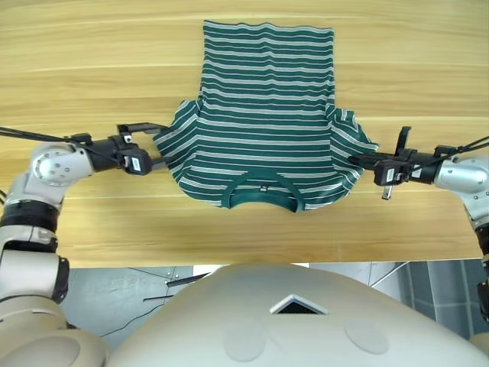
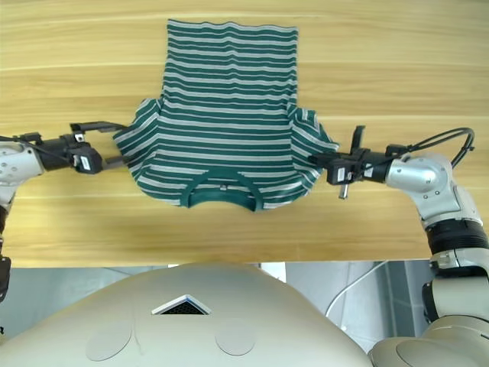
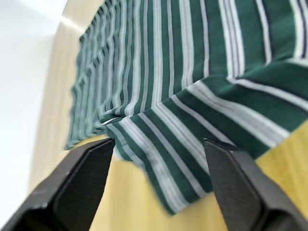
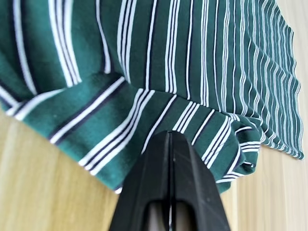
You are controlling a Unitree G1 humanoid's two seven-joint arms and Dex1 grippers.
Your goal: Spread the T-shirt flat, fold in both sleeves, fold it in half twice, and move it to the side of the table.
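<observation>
Green-and-white striped T-shirt is lying on the wooden table right in front of me, collar nearest the robot and the hem pointing away. The body looks pretty flat, but the right sleeve is a little rumpled, so I'd call this the tail end of spreading, just before the sleeve folds. My left gripper sits at the left sleeve with its fingers wide apart and nothing held; the sleeve edge lies just ahead of the gap. My right gripper is at the right sleeve with its fingers pressed tight together, tips touching the cuff. I honestly can't tell if any cloth is caught between them. My guess at doing this well: get the left fingers around the cuff edge itself, one layer only, not a fat wad of fabric, and close low to the table. If the right side turns out to have nothing, I'd reopen and regrab the same way. Then tug both sleeves outward gently and evenly so the wrinkles come out without dragging the whole shirt sideways or skewing the collar. Jersey like this probably stretches and slides easily on smooth wood, so slow pulls seem safest.
</observation>
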